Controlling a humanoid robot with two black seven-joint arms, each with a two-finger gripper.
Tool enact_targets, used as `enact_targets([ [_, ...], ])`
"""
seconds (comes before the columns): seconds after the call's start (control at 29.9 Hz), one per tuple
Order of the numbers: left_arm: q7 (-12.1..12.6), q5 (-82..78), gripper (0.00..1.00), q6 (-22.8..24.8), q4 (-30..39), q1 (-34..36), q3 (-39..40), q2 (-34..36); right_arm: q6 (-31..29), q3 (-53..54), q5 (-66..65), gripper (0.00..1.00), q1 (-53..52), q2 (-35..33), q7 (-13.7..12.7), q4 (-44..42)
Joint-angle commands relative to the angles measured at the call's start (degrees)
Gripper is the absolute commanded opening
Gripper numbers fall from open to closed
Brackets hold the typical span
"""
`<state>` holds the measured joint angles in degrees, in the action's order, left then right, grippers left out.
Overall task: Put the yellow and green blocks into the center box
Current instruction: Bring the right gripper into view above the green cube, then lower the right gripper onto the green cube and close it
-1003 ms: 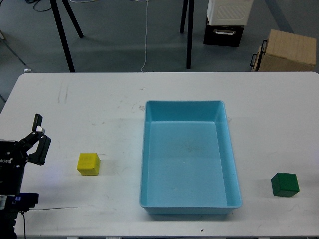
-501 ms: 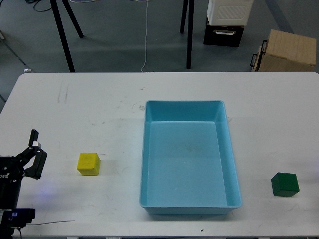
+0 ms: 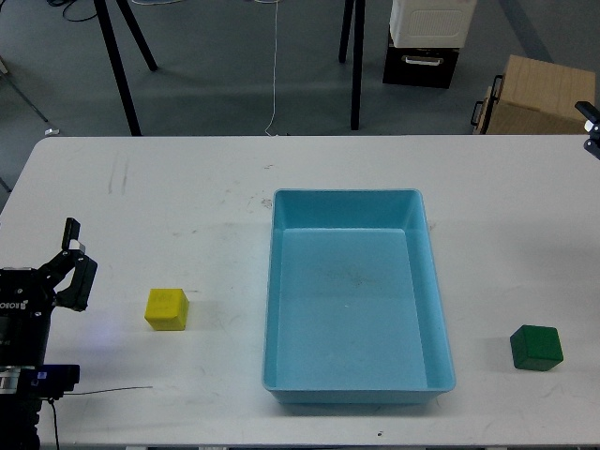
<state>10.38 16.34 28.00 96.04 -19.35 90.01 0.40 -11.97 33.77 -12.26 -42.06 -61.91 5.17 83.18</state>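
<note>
A yellow block [image 3: 167,309] sits on the white table [image 3: 187,206], left of the light blue box [image 3: 347,195], which stands empty at the centre. A green block [image 3: 536,347] sits near the table's right front. My left gripper [image 3: 75,255] is open and empty, about a hand's width left of the yellow block and apart from it. A small dark tip of my right gripper [image 3: 592,118] shows at the right edge, far above and behind the green block; its fingers cannot be told apart.
A thin black cable [image 3: 103,389] sticks out from my left gripper over the table's front left. Beyond the far edge, on the floor, stand black stand legs [image 3: 356,66], a black-and-white case [image 3: 427,37] and a wooden cabinet [image 3: 539,94].
My left gripper dipped toward the front edge, then came back up to about where it was. A tip of my right gripper has come into view at the right edge. The blocks have not moved.
</note>
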Motion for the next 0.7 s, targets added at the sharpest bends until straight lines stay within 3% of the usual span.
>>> enact_targets([
  [0.0,-0.01,0.01,1.0,0.0,-1.82,1.07,-0.01,-0.05,0.46,-20.98,-13.46,1.0,-16.61,-0.49,-4.54,0.22],
  [0.1,0.08,0.01,1.0,0.0,-2.09,1.51,-0.01,0.04,-0.76,-32.94,-25.67,1.0,-24.88,-0.58,-9.37,0.58],
  [0.17,0.08,0.01,1.0,0.0,-2.17,1.6,-0.01,0.04,-4.61,-37.61,-32.09,1.0,-28.58,-0.58,-12.8,1.28],
  [0.27,0.08,0.01,1.0,0.0,-2.35,1.6,-0.01,0.04,-15.15,-41.32,-36.16,1.0,-32.28,-0.58,-18.25,2.94],
  [0.37,0.08,-0.08,1.0,0.0,-2.7,1.78,-0.27,-0.05,-16.03,-42.38,-36.17,1.0,-32.64,-0.85,-23.96,5.67],
  [0.67,0.08,-0.08,1.0,0.0,-2.97,1.78,-1.24,-0.05,-16.03,-48.18,-37.66,1.0,-31.5,-0.85,-25.56,8.49],
])
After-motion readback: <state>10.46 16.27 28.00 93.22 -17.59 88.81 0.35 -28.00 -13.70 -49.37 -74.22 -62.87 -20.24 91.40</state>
